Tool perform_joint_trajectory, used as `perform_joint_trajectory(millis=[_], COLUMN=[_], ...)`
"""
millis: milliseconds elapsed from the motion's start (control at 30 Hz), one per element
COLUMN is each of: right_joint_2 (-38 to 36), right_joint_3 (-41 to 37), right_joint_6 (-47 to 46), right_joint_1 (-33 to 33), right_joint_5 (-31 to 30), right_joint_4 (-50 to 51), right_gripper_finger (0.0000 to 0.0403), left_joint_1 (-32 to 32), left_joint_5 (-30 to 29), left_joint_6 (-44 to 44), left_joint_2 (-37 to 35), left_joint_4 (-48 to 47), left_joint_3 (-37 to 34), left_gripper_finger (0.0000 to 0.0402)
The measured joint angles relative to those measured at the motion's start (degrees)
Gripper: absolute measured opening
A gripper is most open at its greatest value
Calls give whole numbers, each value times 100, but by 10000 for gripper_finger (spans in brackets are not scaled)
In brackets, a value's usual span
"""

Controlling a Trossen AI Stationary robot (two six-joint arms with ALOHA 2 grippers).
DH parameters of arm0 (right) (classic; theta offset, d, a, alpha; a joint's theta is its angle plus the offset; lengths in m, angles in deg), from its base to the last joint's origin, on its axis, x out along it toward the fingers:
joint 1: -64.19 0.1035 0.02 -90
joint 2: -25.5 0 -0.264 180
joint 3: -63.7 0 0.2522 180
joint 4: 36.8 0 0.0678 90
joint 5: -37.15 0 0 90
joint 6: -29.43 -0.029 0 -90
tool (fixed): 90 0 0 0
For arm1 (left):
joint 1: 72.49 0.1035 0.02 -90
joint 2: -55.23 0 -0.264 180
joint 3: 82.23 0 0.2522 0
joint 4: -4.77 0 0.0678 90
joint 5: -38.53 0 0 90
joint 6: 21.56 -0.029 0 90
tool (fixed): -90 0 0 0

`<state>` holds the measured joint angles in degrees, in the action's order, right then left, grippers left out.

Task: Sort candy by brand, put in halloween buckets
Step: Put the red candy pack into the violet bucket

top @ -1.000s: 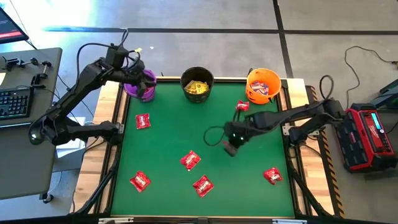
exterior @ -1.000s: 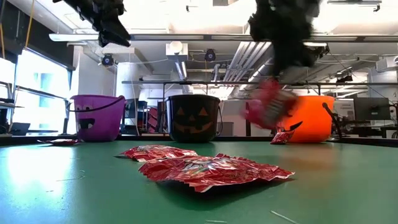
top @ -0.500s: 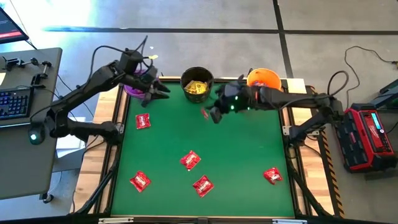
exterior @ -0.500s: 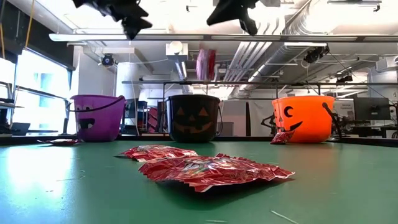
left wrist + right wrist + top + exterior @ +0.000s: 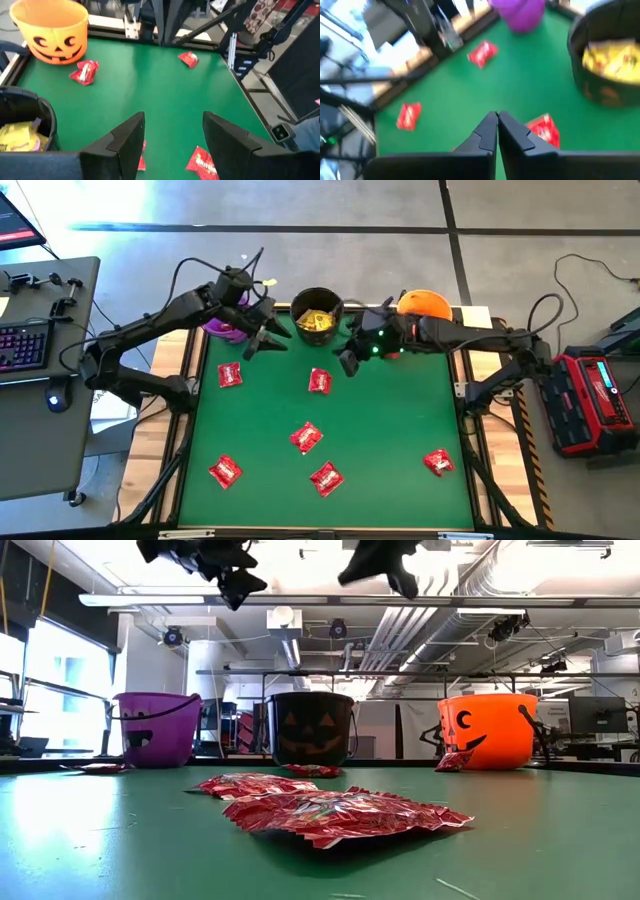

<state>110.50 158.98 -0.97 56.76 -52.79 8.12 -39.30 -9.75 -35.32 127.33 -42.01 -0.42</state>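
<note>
Glossy red packets lie scattered on the green table [image 5: 400,430], one [image 5: 319,381] just in front of the black bucket [image 5: 318,315] w/ yellow packets inside. Left gripper [image 5: 262,340] hangs above the table betw. purple bucket [image 5: 222,325] & black one, fingers apart, holding nothing. Right gripper [image 5: 347,364] hangs near the orange bucket [image 5: 424,308], fingers pressed together, empty.

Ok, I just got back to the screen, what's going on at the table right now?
Both arms hang over the far side of the green table, holding nothing. The left claw is open between the purple bucket and the black bucket, which holds yellow packets. The right claw is shut, above a red packet. More red packets lie loose; one rests by the orange bucket.
</note>
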Motion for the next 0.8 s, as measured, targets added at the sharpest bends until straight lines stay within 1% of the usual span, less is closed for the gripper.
perform_joint_trajectory(millis=[100, 200, 333, 467, 500, 533, 633, 800], right_joint_2=[102, 326, 855, 1558, 1724, 1898, 2337, 2909], right_joint_3=[-212, -479, -666, -669, -669, -669, -669, -669], right_joint_6=[1, -16, 155, 807, 979, 1157, 1726, 2610], right_joint_1=[144, 269, 375, 452, 458, 460, 458, 461], right_joint_5=[-2, -12, -127, -332, -361, -386, -481, -1018], right_joint_4=[137, 81, -3, -247, -351, -478, -850, -1376], right_gripper_finger=[28, 67, 132, 190, 202, 212, 234, 239], left_joint_1=[6, 15, 15, 11, 11, 11, 13, 13], left_joint_5=[-4, -3, -4, 0, 0, 0, -2, -37], left_joint_6=[14, 21, 62, 302, 365, 429, 530, 671], left_joint_2=[-4, -15, -15, -53, -77, -107, -280, -588], left_joint_4=[-4, -15, 12, 334, 413, 469, 641, 756], left_joint_3=[0, 0, -8, -258, -338, -413, -675, -968], left_gripper_finger=[180, 154, 95, 21, 11, 6, 12, 7])
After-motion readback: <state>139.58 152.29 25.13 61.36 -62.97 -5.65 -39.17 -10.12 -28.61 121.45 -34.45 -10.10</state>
